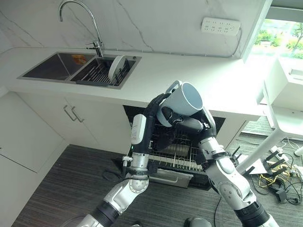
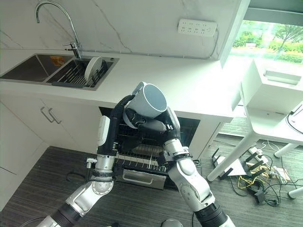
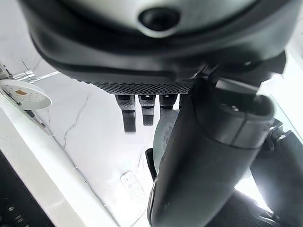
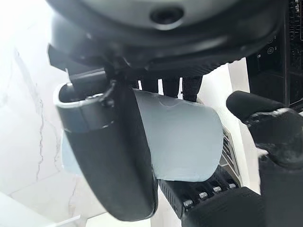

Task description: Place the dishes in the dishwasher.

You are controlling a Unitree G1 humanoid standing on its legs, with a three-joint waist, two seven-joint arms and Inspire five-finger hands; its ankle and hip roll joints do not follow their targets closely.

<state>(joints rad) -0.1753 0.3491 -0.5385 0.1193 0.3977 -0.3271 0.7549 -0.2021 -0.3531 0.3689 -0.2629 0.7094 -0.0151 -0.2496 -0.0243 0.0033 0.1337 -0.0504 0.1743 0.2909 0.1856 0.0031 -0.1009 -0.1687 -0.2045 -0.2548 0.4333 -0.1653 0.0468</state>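
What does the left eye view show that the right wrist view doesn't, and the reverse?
Left eye alone: the sink with its faucet, a white plate upright in the sink rack, the pulled-out dishwasher rack, and the left hand's touch on the mug. Right wrist alone: a close look at the right hand's thumb across the mug wall. Both: the pale blue mug, with both hands' fingers on it.

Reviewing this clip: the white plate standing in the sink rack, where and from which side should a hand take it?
Grip the plate by its top rim, coming from above. It stands on edge, leaning in the rack, so only the upper rim is free; the rack hems in its lower part. Both hands are occupied: the right hand holds the mug, and the left hand touches it.
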